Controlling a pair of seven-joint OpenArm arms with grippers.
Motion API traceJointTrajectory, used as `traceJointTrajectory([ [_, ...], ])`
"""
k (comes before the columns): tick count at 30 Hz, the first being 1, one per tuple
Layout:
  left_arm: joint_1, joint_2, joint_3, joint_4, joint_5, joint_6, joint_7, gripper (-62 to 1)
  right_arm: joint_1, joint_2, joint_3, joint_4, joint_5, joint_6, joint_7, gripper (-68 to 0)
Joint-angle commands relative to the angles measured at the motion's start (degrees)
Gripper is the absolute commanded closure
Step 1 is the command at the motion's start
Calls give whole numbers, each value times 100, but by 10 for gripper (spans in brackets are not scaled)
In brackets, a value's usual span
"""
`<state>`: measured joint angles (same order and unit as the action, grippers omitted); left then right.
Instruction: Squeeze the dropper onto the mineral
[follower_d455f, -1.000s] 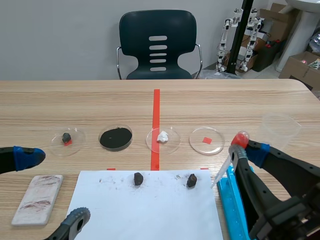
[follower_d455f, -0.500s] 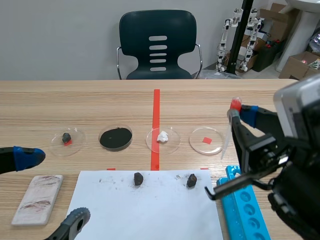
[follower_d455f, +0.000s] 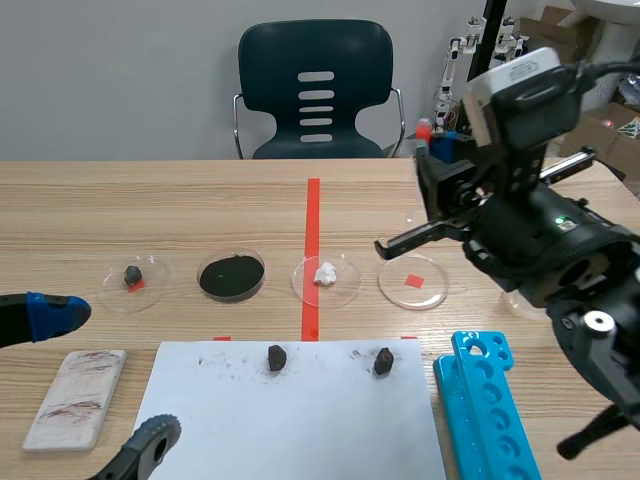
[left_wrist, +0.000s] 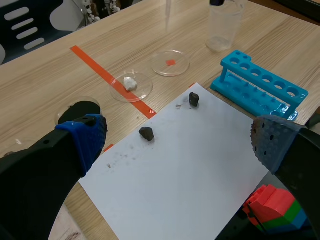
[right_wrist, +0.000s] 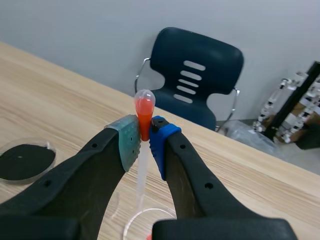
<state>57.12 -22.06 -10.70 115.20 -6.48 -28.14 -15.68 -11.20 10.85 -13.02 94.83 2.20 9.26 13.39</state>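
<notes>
The left tool hangs high over the bench's near left corner, its fingers spread wide with nothing between them. Ahead of it lies a white paper sheet. Near the sheet's far edge sit the left mineral piece and the right mineral piece, well apart, with bare paper between them and on their near side.

A white streak plate lies just off the sheet's left edge, and a blue test-tube rack just off its right edge. A strip of bare wood separates the sheet from a row of four petri dishes. These are the dark-stone dish, the black-powder dish, the white-lump dish and the red-square dish, each apart from its neighbour.

The right tool hangs high above that last dish, its fingers narrow and pinched on the red bulb of the dropper, whose stem points straight down. A clear beaker stands beyond the rack. Plain bench runs on to the far edge, where a dark chair stands.
</notes>
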Motion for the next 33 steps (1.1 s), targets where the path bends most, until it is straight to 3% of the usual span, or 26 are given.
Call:
traceJointTrajectory([
  [1, -17, 11, -37, 26, -55, 13, -83, -605, 273, 26, -129, -109, 122, -20, 90, -68],
  [9, -17, 11, -37, 26, -55, 13, -85, -605, 1429, -4, -1121, -1296, 387, -20, 153, -68],
  [15, -17, 11, -37, 26, -55, 13, -87, -605, 1840, -105, -1545, -1950, 431, -24, 262, -68],
  [33, -17, 11, -37, 26, -55, 13, -83, -605, 2094, -197, -1668, -2785, 398, -22, 1021, -68],
])
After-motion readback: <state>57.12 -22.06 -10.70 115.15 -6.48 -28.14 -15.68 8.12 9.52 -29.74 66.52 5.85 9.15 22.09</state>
